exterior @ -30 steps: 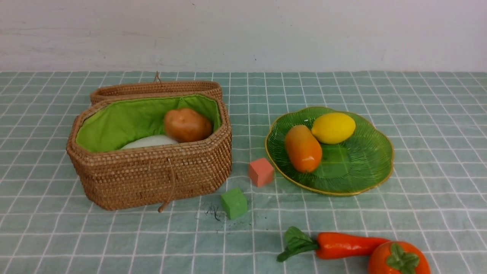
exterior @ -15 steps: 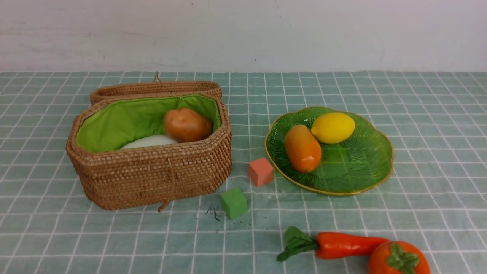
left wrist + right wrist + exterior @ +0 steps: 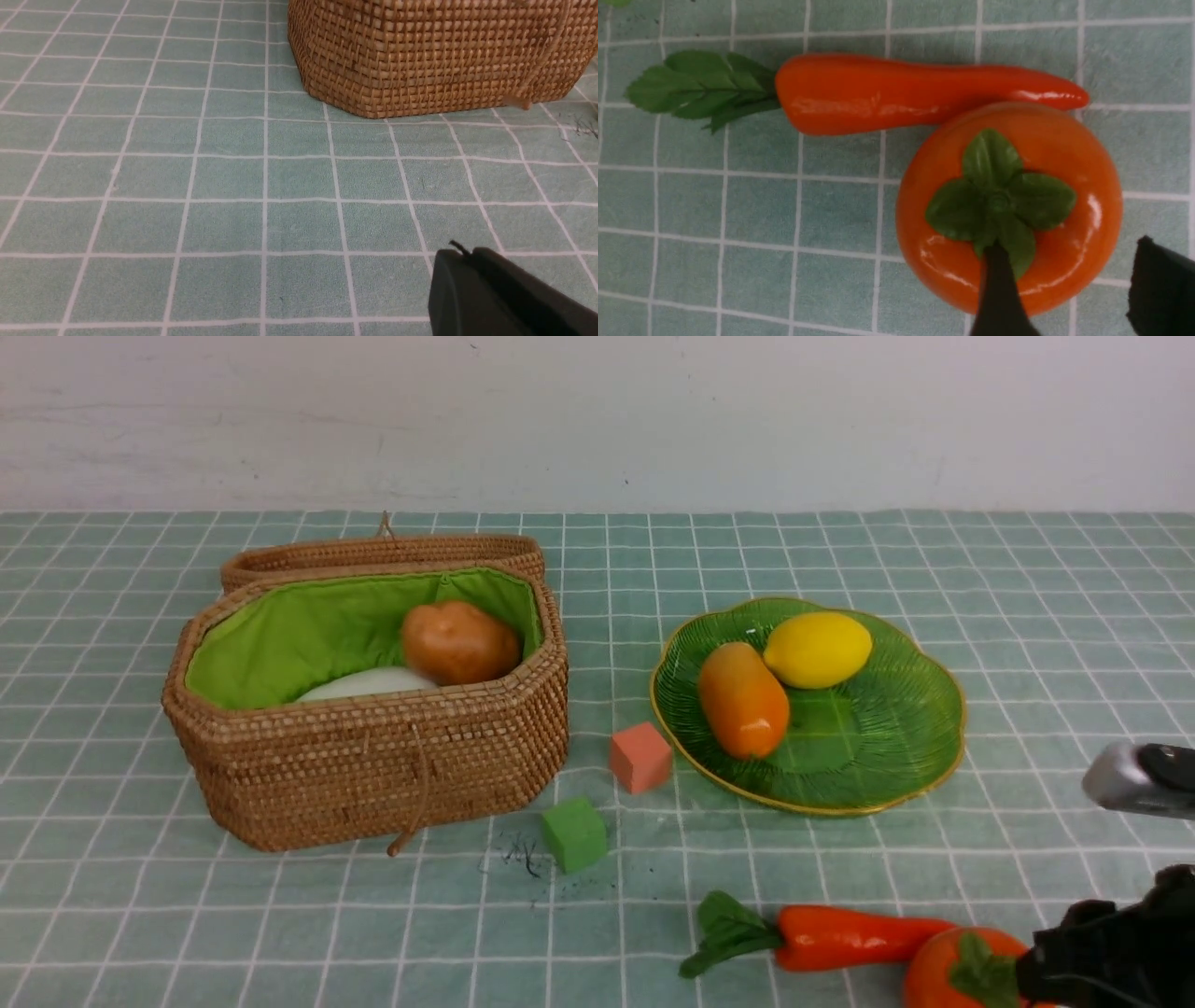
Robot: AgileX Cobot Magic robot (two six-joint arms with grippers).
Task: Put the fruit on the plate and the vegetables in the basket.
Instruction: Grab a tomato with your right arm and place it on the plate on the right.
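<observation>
While the glossy, round orange-red persimmon with a green leafy cap [image 3: 1045,144] is seen resting on the grid-patterned green cloth [image 3: 373,933], its side is met by the tapered end of a smooth, shiny orange-red carrot with green leaves [image 3: 878,93]. Above the persimmon, the black right gripper [image 3: 1073,280] is held with its fingers spread, and nothing is grasped. The left gripper [image 3: 495,294] is closed. On the ribbed, translucent green glass plate with a gold rim [image 3: 896,737], a bright yellow lemon [image 3: 819,650] and an elongated orange-yellow mango [image 3: 744,700] are placed. Inside the green-lined brown wicker basket [image 3: 373,775], a brown potato [image 3: 460,642] and a smooth white radish [image 3: 369,683] are partly visible. No writing can be read.
</observation>
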